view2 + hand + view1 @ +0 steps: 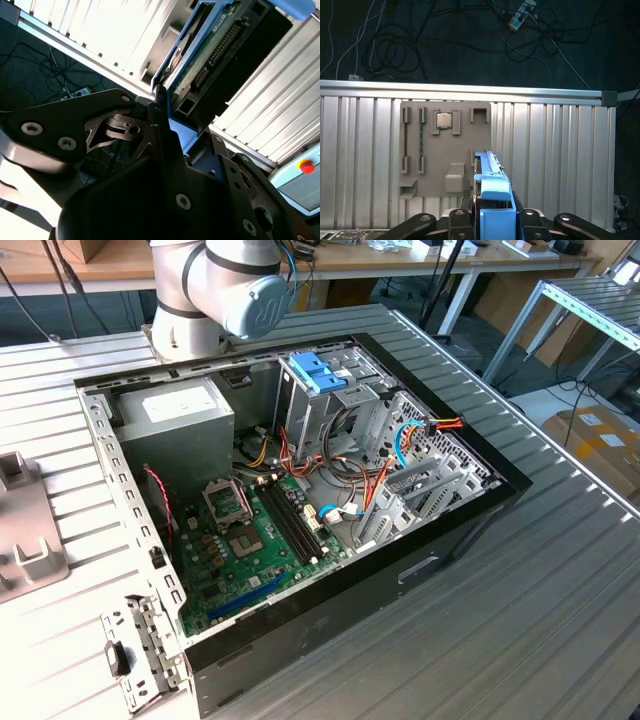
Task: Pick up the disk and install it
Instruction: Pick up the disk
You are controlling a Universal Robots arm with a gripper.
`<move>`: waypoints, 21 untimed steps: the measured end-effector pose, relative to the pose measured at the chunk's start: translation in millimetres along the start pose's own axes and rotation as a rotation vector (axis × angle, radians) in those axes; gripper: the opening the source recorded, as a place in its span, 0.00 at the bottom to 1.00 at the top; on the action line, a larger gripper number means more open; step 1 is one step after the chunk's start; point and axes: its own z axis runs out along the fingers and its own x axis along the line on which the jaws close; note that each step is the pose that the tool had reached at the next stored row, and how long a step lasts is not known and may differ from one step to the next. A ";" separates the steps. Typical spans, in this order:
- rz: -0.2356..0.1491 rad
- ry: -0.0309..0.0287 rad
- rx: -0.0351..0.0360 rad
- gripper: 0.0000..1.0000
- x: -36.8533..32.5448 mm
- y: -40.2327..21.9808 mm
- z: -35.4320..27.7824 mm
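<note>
On the bench [540, 640] the open case [420, 575] sits centre in the exterior view. Inside I see the power supply [182, 428] at 10 o'clock, motherboard [255, 552] at 7, drive cage [322, 375] at 1 (arm base [205, 300] behind, at 12). A fixture plate [22, 535] lies at 9. The disk [492, 187] sits edge-on within my hand [495, 222].

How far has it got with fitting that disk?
Pick-up looks done: the fingers clamp the disk, clear of the table. Installing is left: the disk hangs over the grey plate, not in the open case.
</note>
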 end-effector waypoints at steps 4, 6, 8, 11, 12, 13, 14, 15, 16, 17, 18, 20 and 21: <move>0.000 0.0000 -0.0001 0.37 0.1 -4.7 -0.2; 0.000 0.0000 0.0000 0.37 0.2 -6.1 -0.2; 0.000 0.0000 0.0000 0.37 0.2 -7.6 -0.2; 0.000 0.0000 -0.0001 0.37 0.3 -10.3 -0.3; 0.000 0.0000 0.0001 0.37 0.3 -11.2 -0.3; 0.000 0.0000 0.0000 0.37 0.3 -12.0 -0.4; 0.000 0.0000 0.0000 0.37 0.4 -13.2 -0.4; 0.000 0.0000 0.0001 0.37 0.4 -14.2 -0.4; 0.000 0.0000 -0.0001 0.37 0.4 -16.0 -0.5; 0.000 0.0000 0.0000 0.37 0.4 -17.2 -0.5; 0.000 0.0000 0.0000 0.37 0.5 -17.8 -0.6; 0.000 0.0000 0.0000 0.37 0.5 -19.4 -0.6; 0.000 0.0000 0.0000 0.37 0.5 -20.1 -0.6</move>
